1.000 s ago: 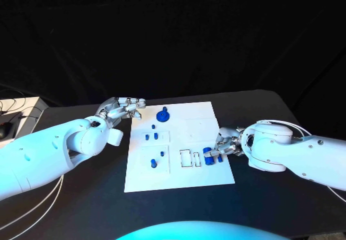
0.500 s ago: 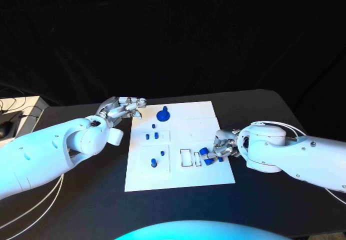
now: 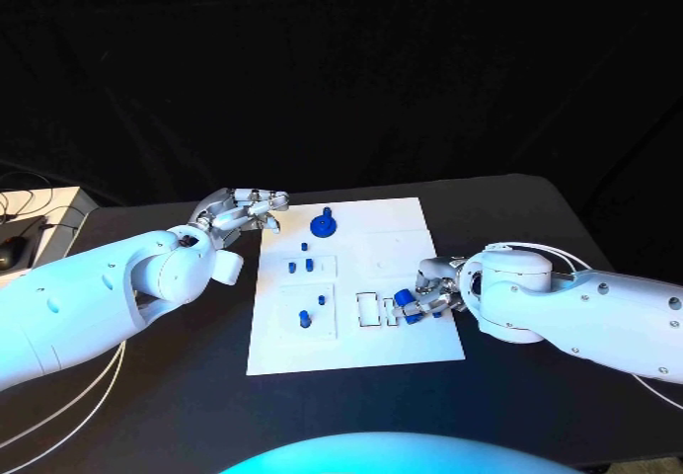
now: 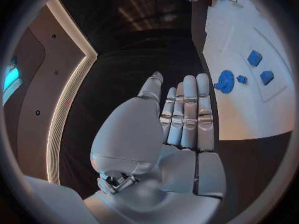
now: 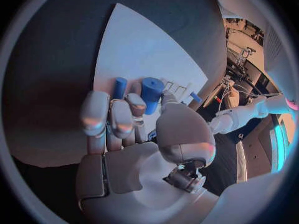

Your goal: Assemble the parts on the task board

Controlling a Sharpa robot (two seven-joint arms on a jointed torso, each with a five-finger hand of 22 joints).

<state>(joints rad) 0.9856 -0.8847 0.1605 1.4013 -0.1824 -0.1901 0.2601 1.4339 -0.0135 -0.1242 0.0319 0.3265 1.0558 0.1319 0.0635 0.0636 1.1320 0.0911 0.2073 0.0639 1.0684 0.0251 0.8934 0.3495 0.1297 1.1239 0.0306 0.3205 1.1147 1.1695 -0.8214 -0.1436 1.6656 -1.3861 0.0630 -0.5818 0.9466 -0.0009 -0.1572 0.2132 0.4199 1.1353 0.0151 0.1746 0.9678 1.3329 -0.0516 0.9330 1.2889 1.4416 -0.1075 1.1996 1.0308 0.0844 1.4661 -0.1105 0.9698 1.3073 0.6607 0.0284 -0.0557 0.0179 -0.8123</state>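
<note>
Head view — right hand (image 3: pixel 431 292), gripping blue part (image 3: pixel 409 305), has edged left.

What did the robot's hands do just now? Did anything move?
The right hand slid along the task board toward the slots in its middle, still holding a blue part. The left hand stayed beside the board's far corner, and the blue gear and small parts stayed put.

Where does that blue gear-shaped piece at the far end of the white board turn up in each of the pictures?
Head view: the blue gear-shaped piece sits at the board's far end, near the left robot hand.
Left wrist view: it lies beside the fingertips, on the board.
Right wrist view: I cannot make it out.
Shared landmark: the white task board.
</note>
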